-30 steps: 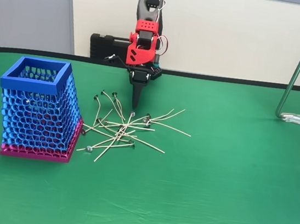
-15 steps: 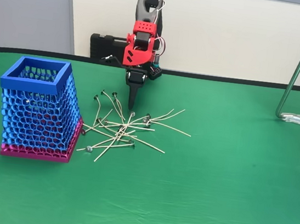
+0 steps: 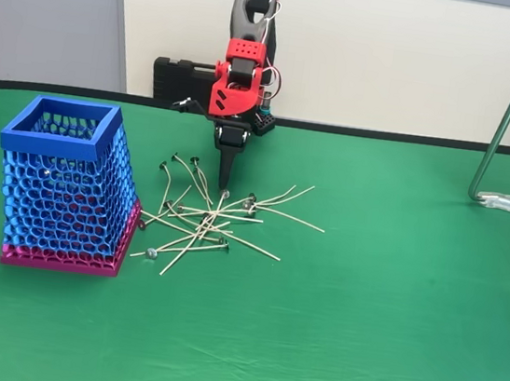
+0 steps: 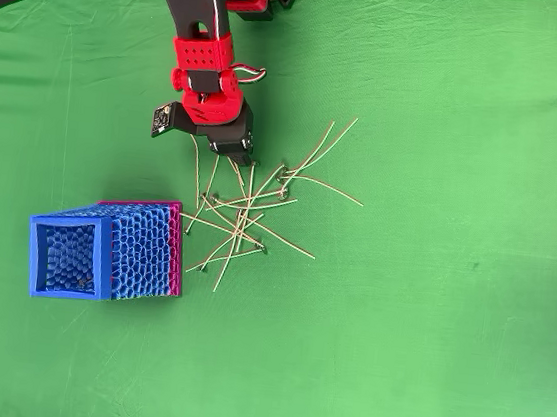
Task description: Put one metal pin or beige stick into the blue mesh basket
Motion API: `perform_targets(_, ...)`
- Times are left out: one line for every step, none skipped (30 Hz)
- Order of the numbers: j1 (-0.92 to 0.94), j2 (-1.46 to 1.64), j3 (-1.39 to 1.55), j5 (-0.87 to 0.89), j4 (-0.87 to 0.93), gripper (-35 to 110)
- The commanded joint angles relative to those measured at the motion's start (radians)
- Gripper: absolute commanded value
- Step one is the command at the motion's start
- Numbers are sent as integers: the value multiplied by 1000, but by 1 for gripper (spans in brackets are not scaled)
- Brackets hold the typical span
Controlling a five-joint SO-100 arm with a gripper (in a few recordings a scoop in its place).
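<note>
Pincer, fixed view: my red-and-black two-finger gripper (image 3: 224, 179) points down at a slant, its dark fingers drawn together into one tapered tip. I see nothing held between them.

Sticks, fixed view: the loose heap of thin beige sticks with small round grey metal heads (image 3: 212, 215) lies on the green cloth-covered table (image 3: 381, 301) directly beneath and in front of the pincer tip. The nearest heads sit just below it; whether the tip touches any, I cannot tell.

Basket, fixed view: the tall square blue honeycomb-mesh basket with a magenta base (image 3: 65, 186) stands to the picture's left of the pincer, near the heap's edge but well apart from the fingers. A few grey heads seem to show through the mesh.

Pincer, overhead view: the gripper (image 4: 236, 153) hangs over the top edge of the pile, arm reaching down from the picture's top.

Sticks, overhead view: the pile (image 4: 248, 210) fans out below and right of the pincer, crossed and tangled.

Basket, overhead view: the open mouth (image 4: 103, 249) sits below and left of the pincer.

Handling, my judgement: these sticks look featherlight, thin, springy and apt to slip or drag neighbours. I would take an outlying one mid-shaft, clear of crossings.
</note>
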Motion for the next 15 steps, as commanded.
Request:
perform_targets(-3,-6,-38,-9,-12,14)
perform_targets(-3,-11,-44,-8,-11,14)
perform_targets(-3,-15,-51,-6,-8,14)
perform_targets(-3,-18,-57,-6,-6,14)
perform_targets(-3,-23,-61,-6,-6,14)
perform_targets(-3,-26,-66,-5,-6,15)
perform_targets(-3,-28,-69,-5,-5,15)
perform_targets(-5,-28,-71,-5,-5,15)
perform_targets(-5,-28,-72,-5,-3,15)
perform_targets(-5,-28,-72,-5,-3,15)
perform_targets(-5,-28,-74,-5,-3,15)
perform_targets(-6,-28,-75,-6,-3,15)
perform_targets(-6,-31,-78,-6,-3,14)
perform_targets(-6,-32,-80,-6,-3,14)
perform_targets(-6,-35,-83,-6,-3,14)
